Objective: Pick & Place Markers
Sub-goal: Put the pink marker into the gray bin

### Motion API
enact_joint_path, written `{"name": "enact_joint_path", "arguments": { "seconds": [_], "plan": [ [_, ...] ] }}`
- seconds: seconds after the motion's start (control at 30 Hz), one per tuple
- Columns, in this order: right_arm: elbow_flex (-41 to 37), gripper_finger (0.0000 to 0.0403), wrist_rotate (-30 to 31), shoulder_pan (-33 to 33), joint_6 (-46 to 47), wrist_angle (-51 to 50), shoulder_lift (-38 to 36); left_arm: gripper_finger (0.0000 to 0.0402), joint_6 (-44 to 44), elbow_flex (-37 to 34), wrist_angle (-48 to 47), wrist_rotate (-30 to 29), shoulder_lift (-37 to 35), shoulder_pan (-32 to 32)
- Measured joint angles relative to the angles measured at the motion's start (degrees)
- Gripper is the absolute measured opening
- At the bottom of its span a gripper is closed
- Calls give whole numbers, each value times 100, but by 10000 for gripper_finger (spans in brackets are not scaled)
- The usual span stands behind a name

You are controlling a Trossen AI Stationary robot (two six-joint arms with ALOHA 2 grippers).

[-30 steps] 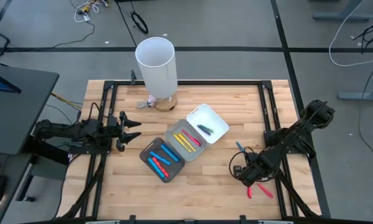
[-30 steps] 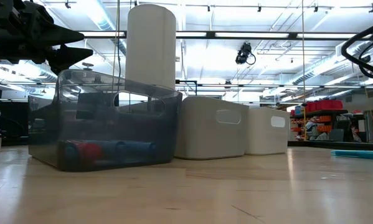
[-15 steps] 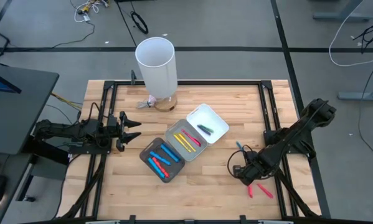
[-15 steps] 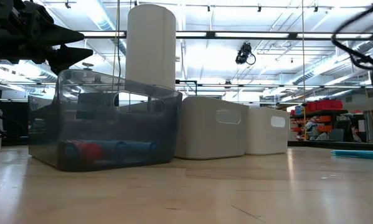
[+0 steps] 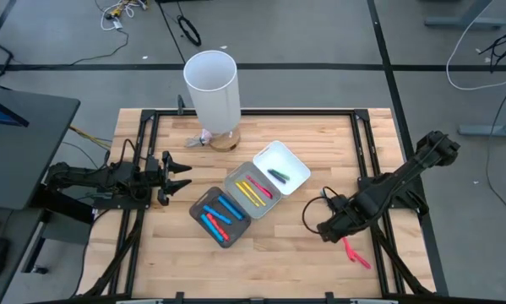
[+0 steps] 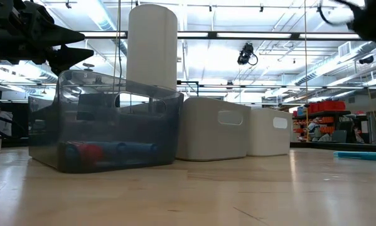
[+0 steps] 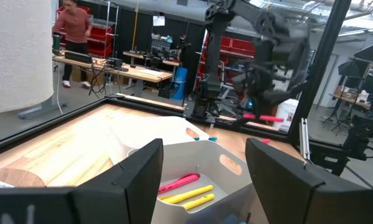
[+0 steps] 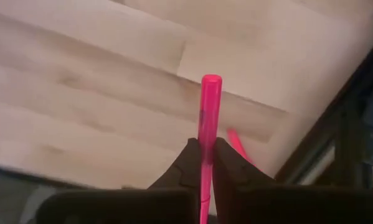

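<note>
**Right hand lifts a pink marker clear of the bench**

The right hand [image 5: 335, 230] hangs above the near right part of the bench [image 5: 303, 135], clenched on a pink marker [image 8: 207, 124]. In the right wrist view the marker stands out straight between the two fingers [image 8: 190, 163], its capped end pointing away from the hand, with the wooden surface below it. A second pink marker [image 5: 356, 255] lies flat on the bench just beside the hand, toward the near right corner; its tip also shows past the held one in the right wrist view.

The left hand [image 5: 178, 176] waits at the left side of the bench, its fingers spread apart and holding nothing, pointing toward the trays.

Three trays sit in a diagonal row at the middle of the bench. The dark tray [image 5: 198, 205], nearest the left hand, holds blue and red markers [image 5: 220, 216]. The grey tray [image 5: 235, 176], touching it, holds yellow markers and a pink one [image 5: 254, 189]. The white tray [image 5: 296, 160], farthest along the row, holds a green marker and a dark blue one. The left wrist view looks over the grey tray and shows yellow and pink markers lying on its floor.

A tall white cylinder [image 5: 212, 89] stands upright at the far edge of the bench, well apart from both hands. In the low view a small length of blue [image 6: 361, 155] lies on the wood at the right; I cannot tell what it is.
</note>
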Motion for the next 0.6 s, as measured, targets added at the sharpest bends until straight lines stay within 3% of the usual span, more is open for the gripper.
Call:
{"name": "enact_joint_path", "arguments": {
  "seconds": [0.27,0.6],
  "plan": [
    [1038,10,20,-213,-762,-1049,-2,234,1,1,0,0,-1,0],
    [1886,9,-106,-444,-1399,-1507,0,234,4,0,0,0,-2,0]
  ]
}}
